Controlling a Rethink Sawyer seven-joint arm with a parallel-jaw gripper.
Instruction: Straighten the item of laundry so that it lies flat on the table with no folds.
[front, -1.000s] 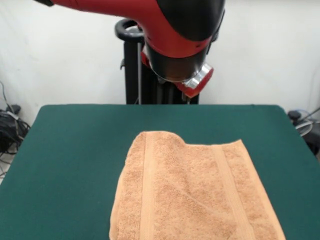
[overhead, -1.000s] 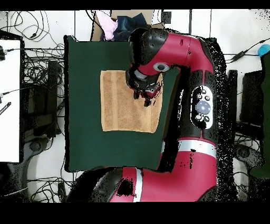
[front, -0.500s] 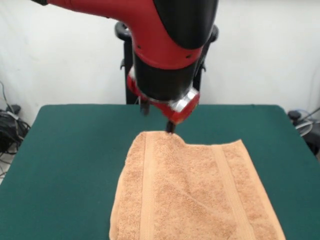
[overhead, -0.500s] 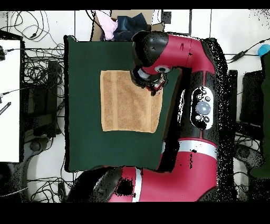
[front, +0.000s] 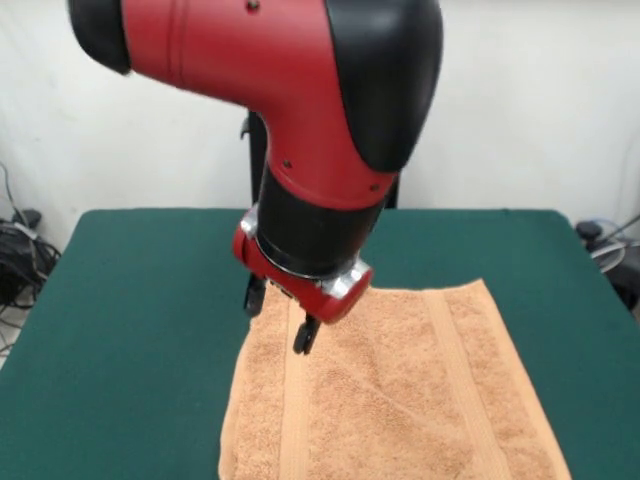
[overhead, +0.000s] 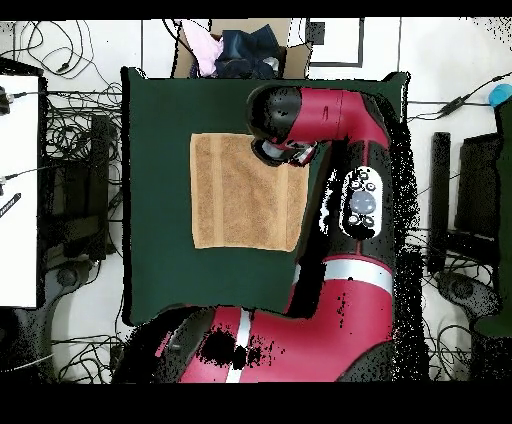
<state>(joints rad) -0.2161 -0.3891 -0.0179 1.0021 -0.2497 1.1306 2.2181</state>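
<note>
- I am seeing the gripper (front: 281, 318) hanging over the towel's (front: 400, 390) far corner, fingers spread apart, grasping nothing.
- The towel is lying creased on the green table (front: 140, 300).

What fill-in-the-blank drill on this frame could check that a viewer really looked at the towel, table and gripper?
1. The towel lies on a dark ____ table.
2. The gripper hangs over the towel's ____ edge in the front view.
3. The arm above the gripper is black and ____.

Missing words: green; far; red
</note>
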